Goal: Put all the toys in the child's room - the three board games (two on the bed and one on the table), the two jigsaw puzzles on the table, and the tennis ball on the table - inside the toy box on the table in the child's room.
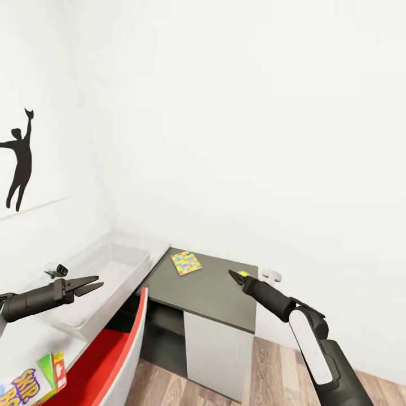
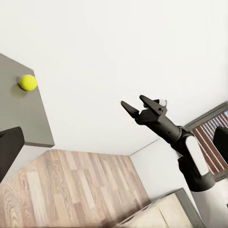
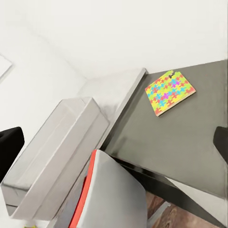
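step: I'd call this the approach for the next pickup, nothing is in either pincer yet and the toy box (image 1: 115,265) looks empty from where I sit

toy box: shallow light grey tray on the pale table (image 1: 28,338) at the left, open side up, walls flared

left gripper (image 1: 90,285): hanging in the air short of the tray, fingers spread, holding nothing

right gripper (image 1: 235,276): out in the air well short of the dark cabinet (image 1: 214,293), its tip still far from the tennis ball (image 2: 28,82). In the left wrist view the fingers stand apart and empty

tennis ball: yellow, near the cabinet's far right edge, so not actually on the pale table

jigsaw puzzle (image 1: 186,262): one bright patterned square lying flat at the far left of the cabinet top, well apart from the ball. Can't see a second one

Skip-Bo box (image 1: 31,383): near left corner, on the pale table, partly cut off by the frame

next move, my guess: bring the right gripper over to the ball and pinch it gently since it'll roll, and the edge is close. Then swing left to the tray

in the way: a red and white chair (image 1: 121,349) is tucked between table and cabinet, right under the path from ball to tray, so I'd carry high. The left arm also sits out short of the tray and may need to clear out first

other stuff: dark figure decal (image 1: 20,163) on the left wall, white outlet (image 1: 272,275) on the far wall, wood floor (image 1: 270,372)
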Controlling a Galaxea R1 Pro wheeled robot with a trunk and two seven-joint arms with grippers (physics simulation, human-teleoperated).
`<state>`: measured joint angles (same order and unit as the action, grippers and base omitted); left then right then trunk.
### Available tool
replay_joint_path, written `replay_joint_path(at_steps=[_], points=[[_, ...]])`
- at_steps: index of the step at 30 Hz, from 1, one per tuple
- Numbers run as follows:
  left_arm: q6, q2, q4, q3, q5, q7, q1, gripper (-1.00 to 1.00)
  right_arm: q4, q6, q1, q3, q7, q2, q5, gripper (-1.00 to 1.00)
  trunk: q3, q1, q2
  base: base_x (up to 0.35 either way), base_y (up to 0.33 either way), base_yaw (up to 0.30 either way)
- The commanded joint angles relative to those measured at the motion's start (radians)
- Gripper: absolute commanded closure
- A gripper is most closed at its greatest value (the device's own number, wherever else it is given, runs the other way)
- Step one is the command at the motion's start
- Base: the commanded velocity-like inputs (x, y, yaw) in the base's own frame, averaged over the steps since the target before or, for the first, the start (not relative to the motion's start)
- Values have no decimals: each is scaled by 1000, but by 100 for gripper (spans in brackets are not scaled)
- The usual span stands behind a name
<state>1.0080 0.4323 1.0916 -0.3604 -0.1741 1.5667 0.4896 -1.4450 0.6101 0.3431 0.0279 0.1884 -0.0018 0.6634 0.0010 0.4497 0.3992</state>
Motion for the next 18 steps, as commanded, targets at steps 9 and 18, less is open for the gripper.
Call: replay_joint_path(at_steps=[9, 18], points=[[11, 0, 1, 0, 0, 4, 0, -100, 1, 4, 1, -1, 2, -1, 1, -100, 0, 0, 1, -97, 0, -281], [11, 0, 1, 0, -1, 4, 0, -100, 2, 2, 1, -2, 2, -1, 1, -100, 0, 0, 1, -124, 0, -281]])
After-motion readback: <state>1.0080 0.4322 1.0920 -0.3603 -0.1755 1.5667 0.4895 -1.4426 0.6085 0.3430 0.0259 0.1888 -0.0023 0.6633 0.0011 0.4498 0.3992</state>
